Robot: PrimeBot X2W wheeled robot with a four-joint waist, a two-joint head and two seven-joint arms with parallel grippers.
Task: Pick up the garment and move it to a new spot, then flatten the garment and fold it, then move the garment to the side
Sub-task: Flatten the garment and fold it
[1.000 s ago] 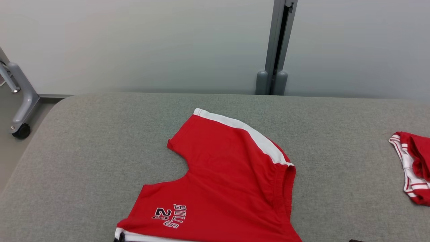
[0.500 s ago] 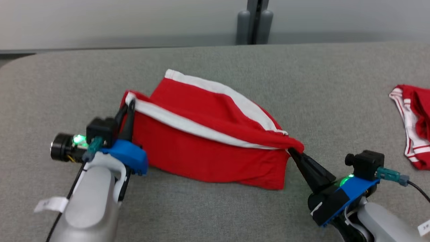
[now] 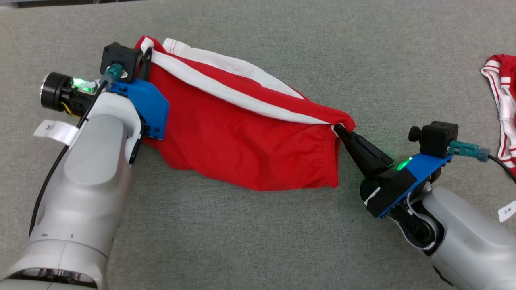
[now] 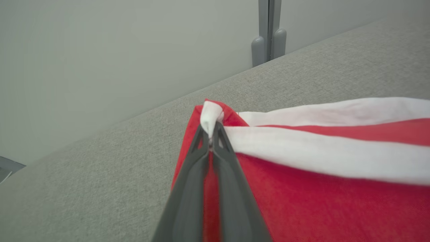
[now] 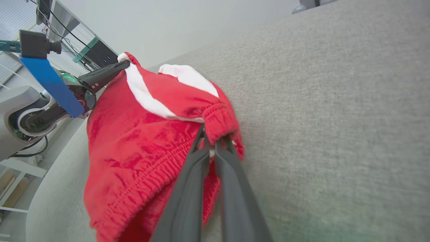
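At either end of red shorts (image 3: 250, 149): left claw (image 3: 148, 54) pinched shut on white-trimmed corner, right claw (image 3: 338, 129) clamped on waistband corner. Shorts stretched between both, lower part sagging onto grey fabric surface (image 3: 258, 241). Two white stripes lie close together, so likely fold step. Next move calls for lowering held edge evenly, then releasing together. Second red-white garment (image 3: 500, 100) well apart on right-claw side of shorts. Beyond shorts: pale wall (image 4: 100, 50), grey post (image 4: 268, 40).

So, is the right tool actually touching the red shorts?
Touching. The right wrist view shows the right tool shut on the red shorts, with the bunched elastic waistband pinched at its tip.
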